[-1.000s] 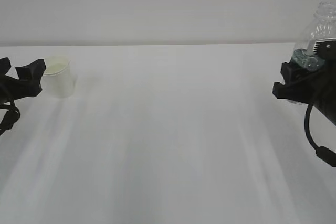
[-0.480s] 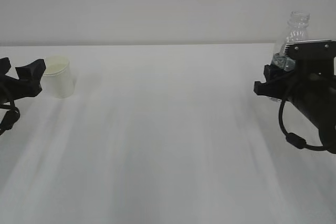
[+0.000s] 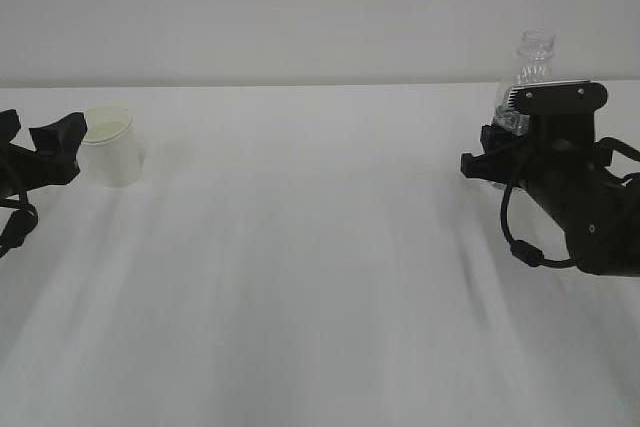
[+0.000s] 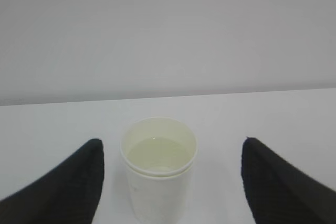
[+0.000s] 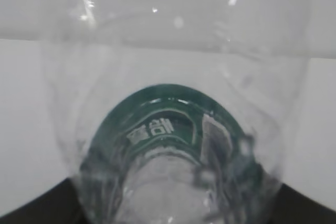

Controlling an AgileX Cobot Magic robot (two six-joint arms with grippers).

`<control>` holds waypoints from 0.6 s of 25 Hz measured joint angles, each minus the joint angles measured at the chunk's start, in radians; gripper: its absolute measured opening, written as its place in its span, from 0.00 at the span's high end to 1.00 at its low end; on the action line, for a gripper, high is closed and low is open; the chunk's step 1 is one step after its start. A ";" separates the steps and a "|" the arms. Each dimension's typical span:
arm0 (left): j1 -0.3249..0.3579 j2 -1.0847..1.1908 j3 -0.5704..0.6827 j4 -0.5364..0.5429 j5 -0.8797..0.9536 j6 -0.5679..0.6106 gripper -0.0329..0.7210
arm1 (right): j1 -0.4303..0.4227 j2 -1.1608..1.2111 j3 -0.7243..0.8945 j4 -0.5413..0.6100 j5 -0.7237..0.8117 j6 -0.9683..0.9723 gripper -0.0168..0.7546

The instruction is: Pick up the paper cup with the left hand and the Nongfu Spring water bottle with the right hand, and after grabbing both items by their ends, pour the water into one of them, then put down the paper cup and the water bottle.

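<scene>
Paper cup [image 3: 108,145] upright on white table [image 3: 300,277], far left in exterior view, near back edge. Seen from left wrist view: cup [image 4: 158,167] centred betw. two black fingers [image 4: 63,187], clear gap each side, no contact. Base of cup cut off by bottom of frame there. Left hand [image 3: 40,155] just beside cup on its left, jaws spread wide, gripping nothing; most of arm cut off by left edge, only finger ends and bit of cable showing. Pale liquid [image 4: 157,156] low inside cup, level hard to judge against cream wall.

Water bottle [image 3: 527,72] at right, upright, neck and open mouth poking above right hand [image 3: 497,159]. Lower body hidden behind grey plate and black wrist. Jaws closed round bottle at mid-width, holding it. Can't tell from exterior view whether base sits on table or hangs clear.

Right wrist view: bottle [image 5: 173,129] fills nearly whole frame, very close, blurry. Green label band [image 5: 157,124] w/ white marks visible, text not readable. Fingers only as dark corners at bottom left and right. Any water left in bottle: can't tell, plastic glare and distortion too strong.

Cup and bottle well apart, opposite sides of table.
</scene>
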 joint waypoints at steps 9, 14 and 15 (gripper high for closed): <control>0.000 0.000 0.000 0.000 0.000 -0.002 0.18 | -0.059 0.057 -0.054 -0.058 0.034 0.037 0.48; 0.000 0.000 0.000 0.000 0.000 -0.002 0.18 | -0.147 0.060 -0.054 -0.153 0.046 0.083 0.48; 0.000 0.000 0.000 0.000 0.000 -0.002 0.18 | -0.158 0.060 -0.054 -0.162 0.046 0.085 0.48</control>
